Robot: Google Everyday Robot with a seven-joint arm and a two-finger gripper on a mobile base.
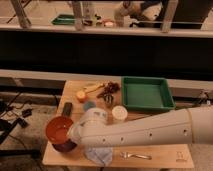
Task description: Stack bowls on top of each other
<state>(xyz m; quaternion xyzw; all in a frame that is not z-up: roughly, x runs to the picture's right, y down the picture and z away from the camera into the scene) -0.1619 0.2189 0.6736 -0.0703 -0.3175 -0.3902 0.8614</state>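
Observation:
The orange-red bowl (pixel 58 130) is over the table's front left corner, held in the air above the dark purple bowl (pixel 65 147), of which only a lower edge shows beneath it. My white arm reaches in from the right across the table front. Its gripper (pixel 75 135) is at the orange-red bowl's right rim, mostly hidden behind the wrist. The gripper is shut on the rim.
On the wooden table (pixel 165 150), a green tray (pixel 146 94) stands at the back right. A white cup (pixel 119 113), a blue can (pixel 89 105), an orange fruit (pixel 81 95) and a dark clump (pixel 109 92) lie mid-table. A cloth (pixel 98 155) and a fork (pixel 134 155) lie at the front.

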